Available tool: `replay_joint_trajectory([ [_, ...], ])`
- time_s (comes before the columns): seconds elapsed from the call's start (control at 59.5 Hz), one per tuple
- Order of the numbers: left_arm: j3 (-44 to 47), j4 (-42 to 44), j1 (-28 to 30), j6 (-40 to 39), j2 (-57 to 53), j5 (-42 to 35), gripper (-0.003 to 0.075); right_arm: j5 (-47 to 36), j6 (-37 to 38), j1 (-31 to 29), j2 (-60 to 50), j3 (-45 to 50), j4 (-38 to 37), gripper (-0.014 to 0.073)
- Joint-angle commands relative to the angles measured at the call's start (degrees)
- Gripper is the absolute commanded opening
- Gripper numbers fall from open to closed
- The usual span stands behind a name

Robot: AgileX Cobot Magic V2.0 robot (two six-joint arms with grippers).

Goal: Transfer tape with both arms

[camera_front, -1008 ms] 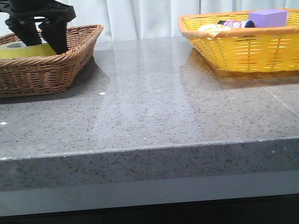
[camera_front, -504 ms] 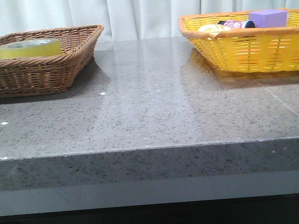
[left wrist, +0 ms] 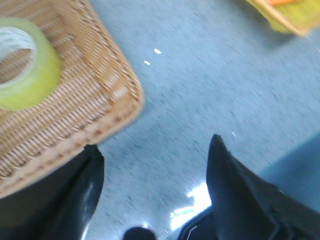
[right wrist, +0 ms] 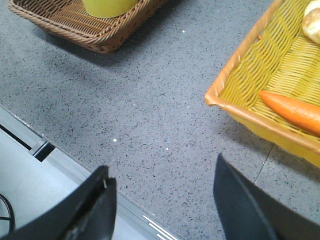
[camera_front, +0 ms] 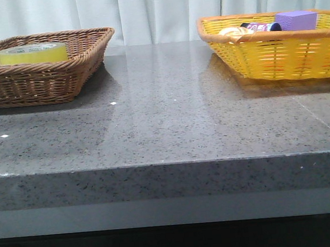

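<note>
A grey speckled stone table point(camera_front: 170, 117) fills the scene, polished enough to mirror the pale drapes point(camera_front: 155, 11) hanging in vertical folds behind it. Soft, even light falls on the surface, leaving a few small bright glints. The table's front edge is thick, with a lighter grey band point(camera_front: 172, 210) below and darkness under that. A thin seam point(camera_front: 320, 118) runs diagonally across the slab on the far right.

Glossy translucent yellow is shown by the tape point(camera_front: 32, 53), with a pale core. Brown weave marks the left basket point(camera_front: 46, 82); bright yellow weave with an orange-tan rim marks the right basket point(camera_front: 281, 58). A purple block point(camera_front: 295, 19) and an orange carrot point(right wrist: 292, 111) are seen inside. The table point(camera_front: 170, 117) is speckled grey.
</note>
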Motion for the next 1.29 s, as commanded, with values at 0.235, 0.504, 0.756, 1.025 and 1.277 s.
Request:
replay_joint_trajectory([
  [0.235,17.9,1.9,-6.0,-7.1,-14.4,-14.6,0.0441,-4.2,-0.1,-0.3,-0.6,-1.5,0.1,0.0455],
  [0.504,26.6,10.5,-6.0,-16.1,-24.0,-24.6,0.0441,-7.1,1.0,-1.5,-0.8,-1.5,-3.9,0.0455],
  [0.756,29.2,13.6,-6.0,-19.0,-27.3,-26.0,0.0441,-7.2,1.0,-5.2,-0.8,-1.5,-4.2,0.0455],
  [1.025,29.2,13.6,-6.0,-19.0,-27.2,-28.1,0.0200,-7.2,1.0,-5.2,-0.8,-1.5,-4.2,0.0262],
  [1.277,29.2,13.7,-6.0,-19.0,-27.2,-30.5,-0.0020,-7.1,1.0,-5.2,-0.7,-1.5,-4.2,-0.0074],
])
